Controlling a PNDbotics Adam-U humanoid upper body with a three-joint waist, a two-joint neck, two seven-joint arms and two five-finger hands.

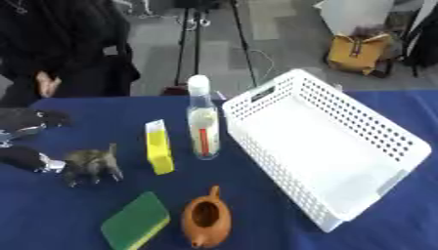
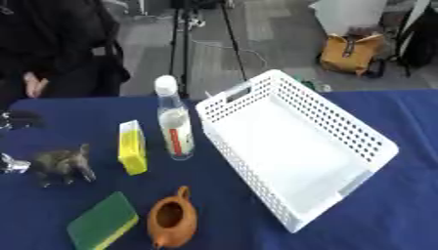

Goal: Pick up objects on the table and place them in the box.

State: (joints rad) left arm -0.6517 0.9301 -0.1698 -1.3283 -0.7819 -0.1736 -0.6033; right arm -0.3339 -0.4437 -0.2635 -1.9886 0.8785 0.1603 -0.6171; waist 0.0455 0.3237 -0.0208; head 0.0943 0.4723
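Five items wait on the bench, white box empty. Left hand sits at the left edge, touching the animal figure just to its right; fingers are open. Right hand unseen, so left is nearer.

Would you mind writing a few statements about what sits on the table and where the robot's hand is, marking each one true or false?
1. The white basket holds nothing. True.
2. The clear bottle lies on its side. False: it stands upright, white cap on top.
3. The left hand is at the animal figurine. True.
4. The green sponge is inside the basket. False: it lies on the blue cloth beside the brown teapot.
5. The yellow box stands left of the bottle. True.
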